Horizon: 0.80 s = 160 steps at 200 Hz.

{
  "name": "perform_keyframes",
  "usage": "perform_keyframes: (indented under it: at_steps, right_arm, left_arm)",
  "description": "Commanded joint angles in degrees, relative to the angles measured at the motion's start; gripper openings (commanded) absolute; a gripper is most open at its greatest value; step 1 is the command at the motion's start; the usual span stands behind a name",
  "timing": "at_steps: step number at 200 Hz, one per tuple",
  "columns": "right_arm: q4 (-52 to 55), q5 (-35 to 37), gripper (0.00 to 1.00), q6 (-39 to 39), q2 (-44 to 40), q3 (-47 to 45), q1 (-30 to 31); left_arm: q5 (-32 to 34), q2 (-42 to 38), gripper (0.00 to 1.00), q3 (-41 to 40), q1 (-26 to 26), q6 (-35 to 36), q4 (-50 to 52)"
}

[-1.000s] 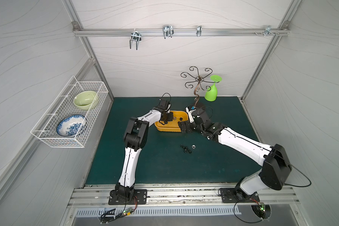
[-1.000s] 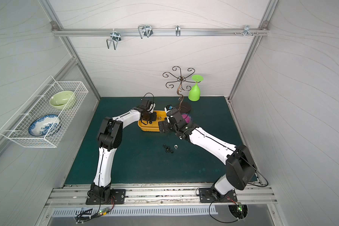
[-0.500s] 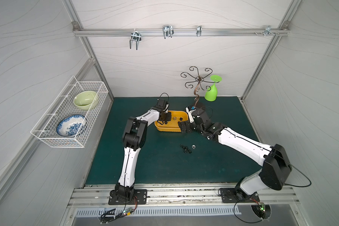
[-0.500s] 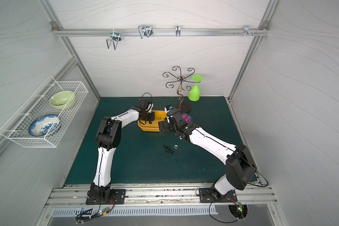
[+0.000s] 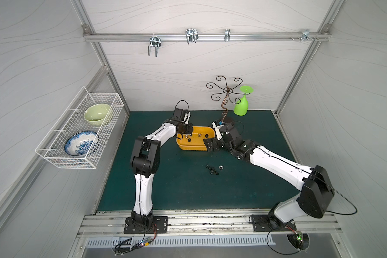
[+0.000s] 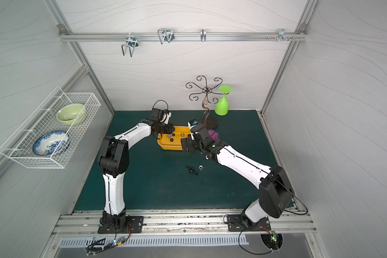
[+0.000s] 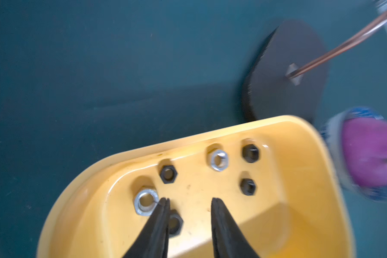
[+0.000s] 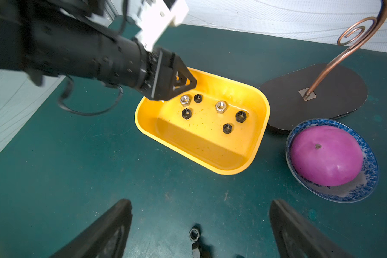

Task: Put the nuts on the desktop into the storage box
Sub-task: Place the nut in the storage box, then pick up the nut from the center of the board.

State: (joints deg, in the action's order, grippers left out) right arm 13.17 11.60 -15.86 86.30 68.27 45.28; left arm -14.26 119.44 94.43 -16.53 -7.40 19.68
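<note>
Six nuts [image 8: 221, 106] lie in the storage box [image 8: 201, 143]. Left hand [image 7: 189, 201] over them, jaws slightly parted, gripping nothing. Right hand [image 8: 200, 202] spread wide above the counter [image 8: 76, 156].

Yellow box [image 8: 199, 143] holds black nuts [image 8: 186, 113] and silver nuts [image 8: 221, 106] on a dark teal desktop [image 8: 76, 156]. A blue-patterned dish [image 8: 355, 192] carries a pink ball [image 8: 326, 154]. At left in a top view, a white basket [image 5: 65, 158] holds a green bowl [image 5: 97, 112] and a blue-flowered plate [image 5: 81, 143].

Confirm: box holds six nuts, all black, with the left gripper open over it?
Not all black. Of the six nuts in the box, two are silver and four black; the right wrist view shows it. The rest holds: the left gripper is open over the box.
</note>
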Motion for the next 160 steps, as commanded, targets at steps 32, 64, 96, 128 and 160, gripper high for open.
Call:
perform_keyframes:
  at_steps: [32,64,96,128,160]
  right_arm:
    - [4.8,3.7,0.99,2.0,-1.0,0.6,-0.3]
    - [18.0,10.3,0.99,-5.0,-1.5,5.0,-0.8]
    - [25.8,-2.5,0.99,-3.7,-2.9,6.0,-2.4]
    - [33.2,-7.6,0.99,-4.6,-4.1,5.9,-2.5]
    - [34.8,-11.3,0.96,-1.2,-6.6,2.0,-2.5]
  left_arm:
    - [-8.0,-10.5,0.41,-2.2,0.7,4.0,4.8]
    - [-13.6,-16.9,0.52,-3.8,1.5,8.5,12.5]
    - [-22.5,-23.2,0.76,-5.9,3.6,13.7,19.5]
    - [-29.5,-27.9,0.98,-7.0,5.2,19.4,27.6]
    - [-39.7,-35.9,0.98,-15.3,5.7,29.7,27.6]
